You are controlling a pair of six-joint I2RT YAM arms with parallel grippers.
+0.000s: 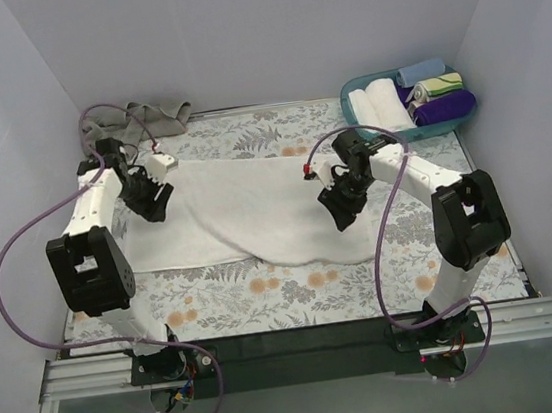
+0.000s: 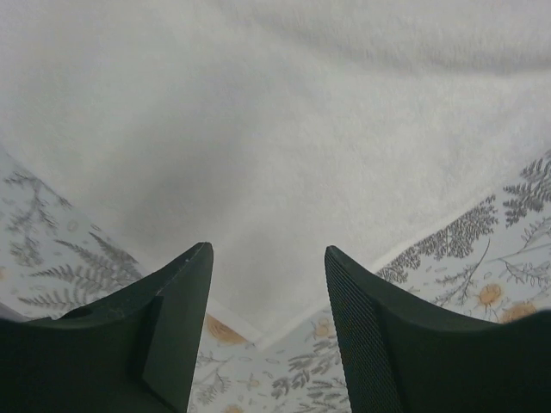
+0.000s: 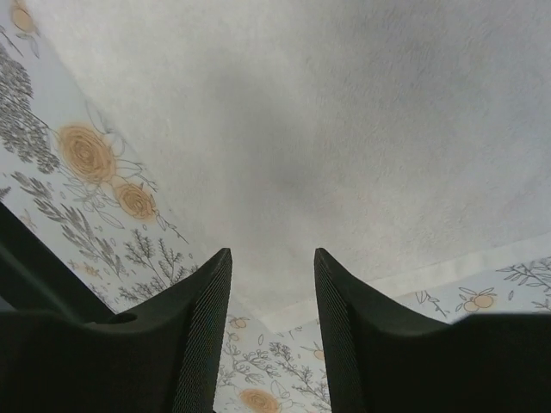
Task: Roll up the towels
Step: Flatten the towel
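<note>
left claw (image 2: 268, 249) and right claw (image 3: 272, 252) both part open, holding nothing, over the white towel (image 1: 246, 205) spread mid way across the table (image 1: 267, 298). grey towel (image 1: 162, 113) bunched far left corner. teal basket (image 1: 349, 107) far right.

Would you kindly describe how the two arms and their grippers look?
The left arm and right arm have white links with blocky black joint housings. A loose purple cable loops along each. The left gripper and right gripper have black wedge-shaped fingers with finely ribbed inner faces.
</note>
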